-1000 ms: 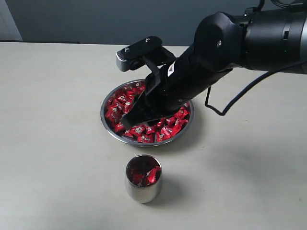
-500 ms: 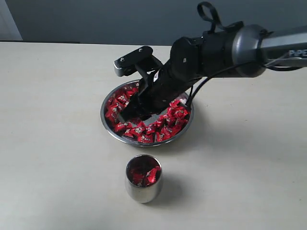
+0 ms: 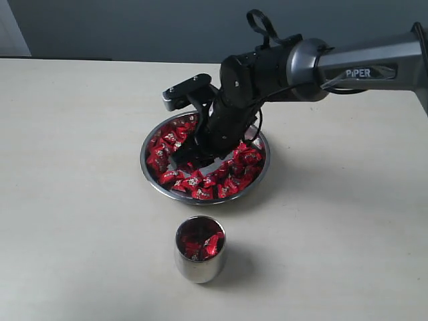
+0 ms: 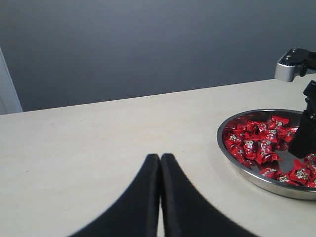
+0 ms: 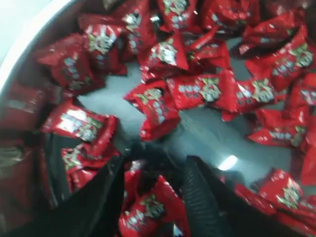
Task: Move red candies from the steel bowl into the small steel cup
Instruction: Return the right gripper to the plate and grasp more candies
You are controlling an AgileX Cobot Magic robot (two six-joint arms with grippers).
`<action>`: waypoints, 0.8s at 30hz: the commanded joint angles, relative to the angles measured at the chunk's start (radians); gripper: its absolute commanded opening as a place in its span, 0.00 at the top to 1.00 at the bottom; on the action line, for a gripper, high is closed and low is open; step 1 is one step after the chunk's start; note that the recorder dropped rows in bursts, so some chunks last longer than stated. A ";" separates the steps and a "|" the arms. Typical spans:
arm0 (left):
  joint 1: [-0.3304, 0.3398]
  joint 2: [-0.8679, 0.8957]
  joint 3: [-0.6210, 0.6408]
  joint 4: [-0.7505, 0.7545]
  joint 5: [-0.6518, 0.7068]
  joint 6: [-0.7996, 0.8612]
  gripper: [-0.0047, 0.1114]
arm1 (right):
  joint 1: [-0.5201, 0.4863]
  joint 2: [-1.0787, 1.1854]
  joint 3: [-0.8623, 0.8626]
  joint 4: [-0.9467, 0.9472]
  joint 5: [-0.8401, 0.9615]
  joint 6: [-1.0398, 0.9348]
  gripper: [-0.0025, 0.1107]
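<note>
Bowl mid-tabletop, cup in front of it

The bowl (image 3: 144,160) sits at the middle of the tabletop (image 3: 67,200). The cup (image 3: 198,267) stands before it, nearer the exterior camera and apart from its rim. Candies (image 3: 200,182) lie in the bowl, and more in the cup. The right hand (image 3: 194,155) reaches in from the right, tips down among the bowl's candies, one lying between its fingers (image 5: 98,197). The left hand (image 4: 160,163) is over the tabletop, well apart from the bowl.

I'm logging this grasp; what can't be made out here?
Right wrist view: blur hides whether the right tool grips the red candy between its fingers.
Exterior view: the arm partly covers the steel bowl.
Left wrist view: the edge cuts off the bowl; the small steel cup is outside it.
</note>
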 commanded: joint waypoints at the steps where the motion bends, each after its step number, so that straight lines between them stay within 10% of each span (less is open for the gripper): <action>1: 0.001 -0.005 0.005 0.000 -0.006 0.001 0.94 | -0.039 -0.004 -0.006 -0.012 0.065 0.018 0.63; 24: 0.001 -0.005 0.005 0.000 -0.004 0.001 0.94 | -0.039 0.022 -0.006 0.121 0.032 -0.036 0.63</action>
